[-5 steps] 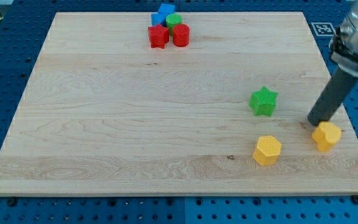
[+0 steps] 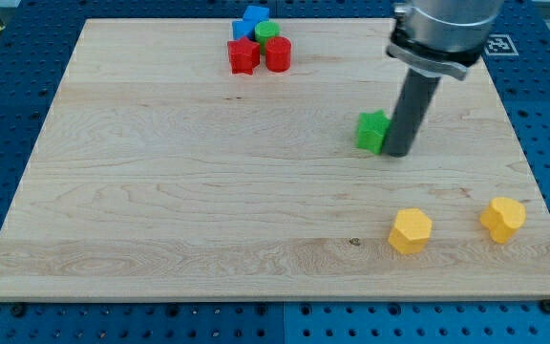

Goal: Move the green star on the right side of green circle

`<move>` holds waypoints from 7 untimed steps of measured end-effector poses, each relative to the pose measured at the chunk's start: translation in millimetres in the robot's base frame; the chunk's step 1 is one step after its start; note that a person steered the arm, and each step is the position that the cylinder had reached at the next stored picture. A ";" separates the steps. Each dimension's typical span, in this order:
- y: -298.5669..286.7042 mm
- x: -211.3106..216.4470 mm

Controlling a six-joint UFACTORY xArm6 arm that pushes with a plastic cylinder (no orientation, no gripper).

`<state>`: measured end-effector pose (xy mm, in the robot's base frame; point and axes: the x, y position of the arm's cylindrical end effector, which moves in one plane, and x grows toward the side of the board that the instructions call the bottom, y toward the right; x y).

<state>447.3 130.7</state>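
The green star lies right of the board's middle. My tip touches its right side and hides part of it. The green circle sits at the view's top centre in a tight cluster, with a blue block above and left of it, a red star below left and a red cylinder-like block just below it. The green star is far below and to the right of that cluster.
Two yellow blocks lie near the board's bottom right: one below my tip and one further right. The wooden board rests on a blue perforated table. A black-and-white marker sits at the top right corner.
My tip has moved up and left from beside the right yellow block to the green star's right side. The green star has slid up and left.
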 end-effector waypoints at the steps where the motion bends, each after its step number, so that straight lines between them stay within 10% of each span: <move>1: -38.9 -2.1; 7: -59.1 -108.3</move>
<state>339.1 71.5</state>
